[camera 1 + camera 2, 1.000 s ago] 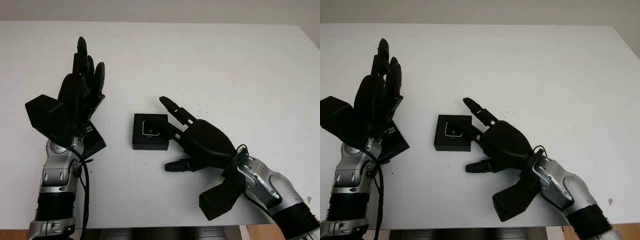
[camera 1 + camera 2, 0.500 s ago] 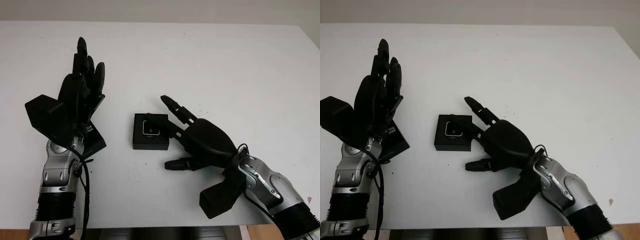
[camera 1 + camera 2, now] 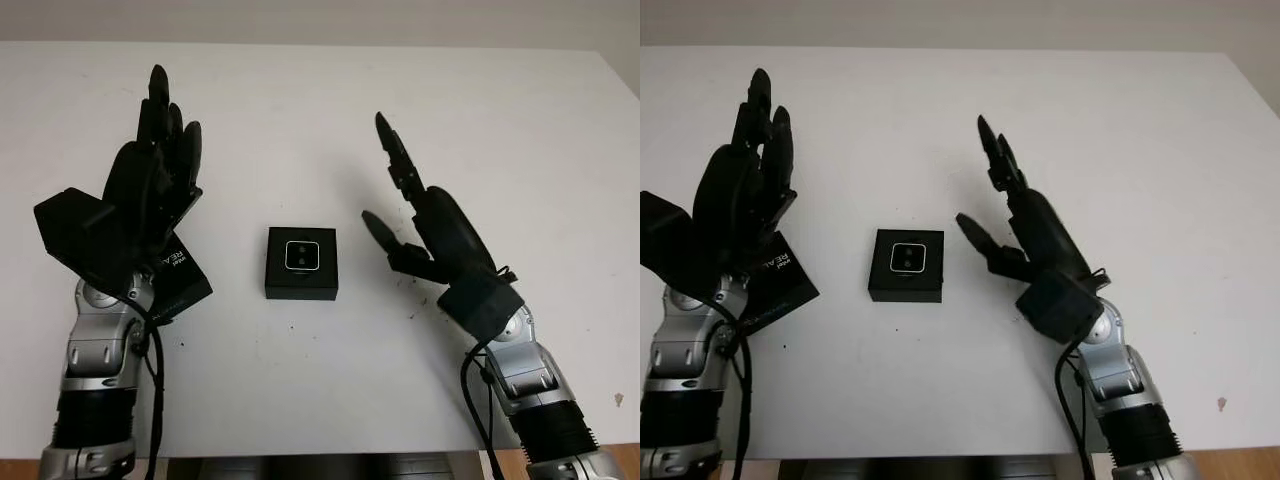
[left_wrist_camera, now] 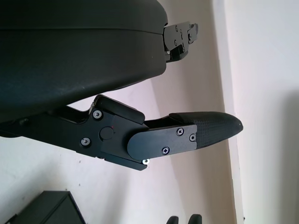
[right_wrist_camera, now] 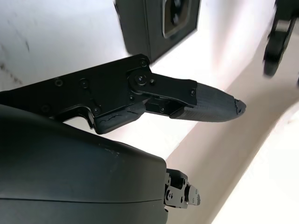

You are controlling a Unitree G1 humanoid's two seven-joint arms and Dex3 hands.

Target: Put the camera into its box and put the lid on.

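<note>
We see the camera [image 3: 301, 256] seated face-up in the black box [image 3: 301, 263], which sits on the white table [image 3: 500, 130] midway between our two hands. So we judge the first half of the task done: camera is in, box uncovered.

The lid [image 3: 180, 281], a deep black piece with white lettering, lies on the table to the left of the box and apart from it. Our left hand [image 3: 150, 195] is raised directly over and partly in front of the lid, fingers straight and pointing away from us, holding nothing. We cannot tell whether any part of that hand touches the lid.

Our right hand [image 3: 430, 225] is raised to the right of the box, well apart from it, fingers extended with the thumb [image 3: 378, 230] angled toward the box. It grips nothing. In the right wrist view the box [image 5: 159, 23] with the camera lens shows above the thumb.

Step in hand, as we judge it: fetching the lid. The next move calls for the left hand to come down onto the lid, pinch it by its edges, carry it over the box and lower it square to the rim. Risk: the lid is deep, so getting the fingers around it may be awkward.
</note>
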